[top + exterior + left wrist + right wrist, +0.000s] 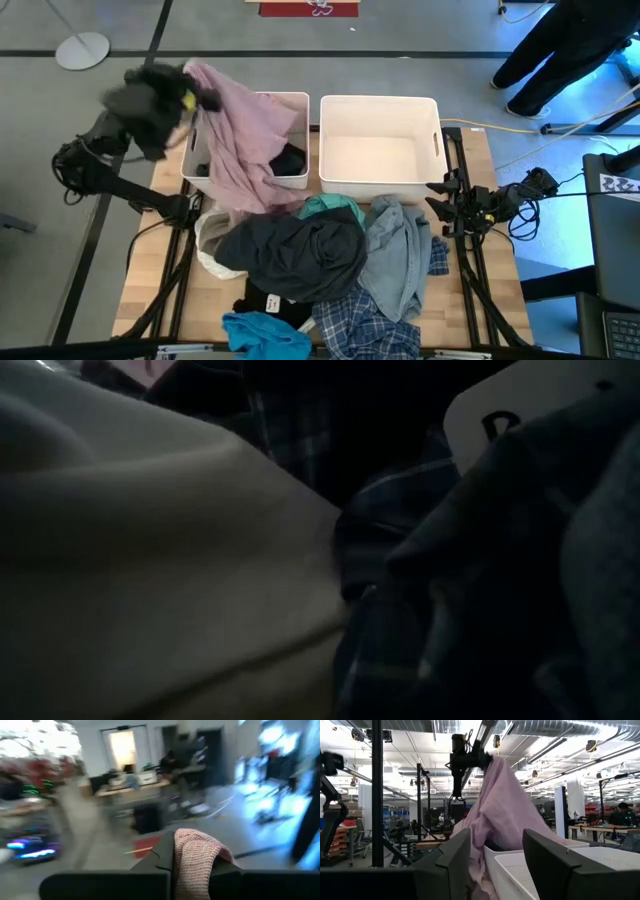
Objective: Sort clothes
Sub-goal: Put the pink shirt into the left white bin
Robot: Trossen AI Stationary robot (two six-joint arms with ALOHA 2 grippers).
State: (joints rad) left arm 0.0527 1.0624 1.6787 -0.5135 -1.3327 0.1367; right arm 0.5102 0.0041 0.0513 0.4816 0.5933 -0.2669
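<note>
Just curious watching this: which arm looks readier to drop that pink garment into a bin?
The left: its hand is clamped on the pink garment, above the left bin. The right hand waits open.

My pink garment drapes across the left bin; the right bin lies open; clothes pile blocks the table's front.

Likely lab, exposed ceiling ducts, workbenches

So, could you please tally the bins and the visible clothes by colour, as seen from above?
bins: 2
pink garment: 1
black garments: 2
dark grey garment: 1
teal garments: 2
denim garment: 1
plaid garment: 1
white garment: 1
Total: 11, counting only what shows.
</note>
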